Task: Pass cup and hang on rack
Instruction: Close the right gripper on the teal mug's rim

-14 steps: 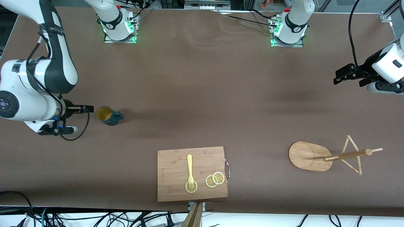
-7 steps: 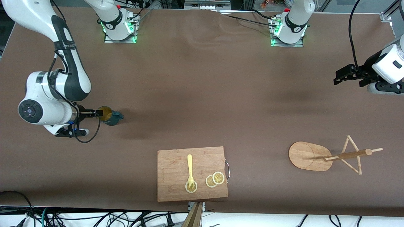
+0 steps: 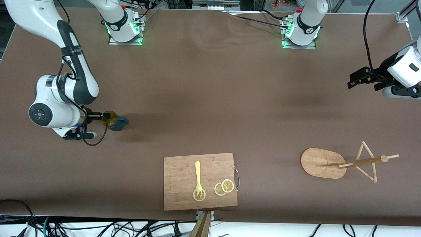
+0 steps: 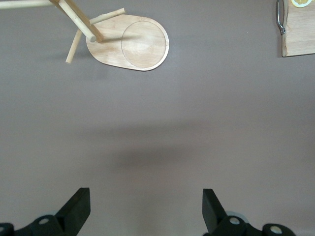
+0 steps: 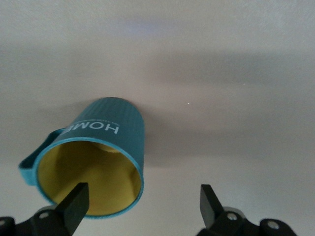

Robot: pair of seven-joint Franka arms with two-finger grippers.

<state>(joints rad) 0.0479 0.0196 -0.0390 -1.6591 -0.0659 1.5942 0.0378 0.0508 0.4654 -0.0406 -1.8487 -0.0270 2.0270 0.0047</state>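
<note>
The teal cup (image 3: 115, 122) (image 5: 101, 147) stands upright on the table toward the right arm's end, yellow inside, its handle turned toward the table's middle. My right gripper (image 3: 104, 116) (image 5: 142, 201) is open just above the cup's rim. One fingertip (image 5: 76, 199) is over the cup's mouth and the other is outside its wall, so it holds nothing. The bamboo rack (image 3: 324, 163) (image 4: 133, 44) stands toward the left arm's end, its pegs bare. My left gripper (image 3: 361, 84) (image 4: 146, 206) waits open and empty over bare table near that end's edge.
A bamboo cutting board (image 3: 184, 171) (image 4: 298, 34) lies near the table's front edge, between cup and rack. On it are a yellow fork (image 3: 197, 176) and lemon slices (image 3: 224, 187). Brown table top stretches between the cup and the rack.
The right arm has moved toward the cup, bringing its open gripper from beside the cup to over the rim. The cup and the left arm have not moved.
</note>
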